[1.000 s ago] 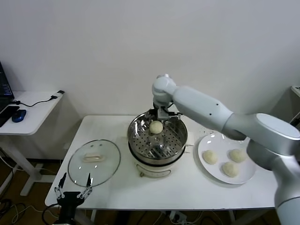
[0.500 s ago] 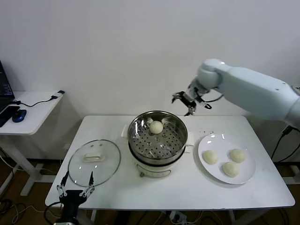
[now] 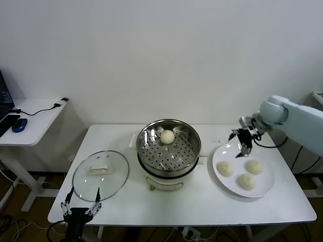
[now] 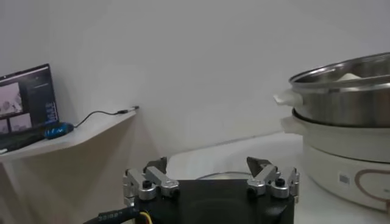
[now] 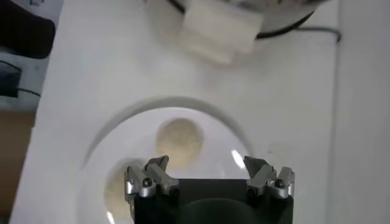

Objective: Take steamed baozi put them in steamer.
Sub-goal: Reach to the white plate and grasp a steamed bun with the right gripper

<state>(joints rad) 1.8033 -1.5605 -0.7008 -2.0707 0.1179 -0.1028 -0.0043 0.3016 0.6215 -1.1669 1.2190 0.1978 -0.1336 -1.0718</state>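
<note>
One steamed baozi (image 3: 167, 136) sits on the perforated tray at the back of the steamer (image 3: 169, 151). Three more buns (image 3: 246, 173) lie on the white plate (image 3: 221, 180) just right of the steamer. The right gripper (image 3: 243, 141) hovers over that plate's back edge, spread wide and empty. The left gripper (image 3: 79, 207), also spread and holding nothing, hangs off the surface (image 3: 202, 206) edge, well left of the steamer by the glass lid (image 3: 101, 175).

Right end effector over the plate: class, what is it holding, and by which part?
Nothing. The right end effector hangs open and empty above the plate, touching none of its three baozi.
</note>
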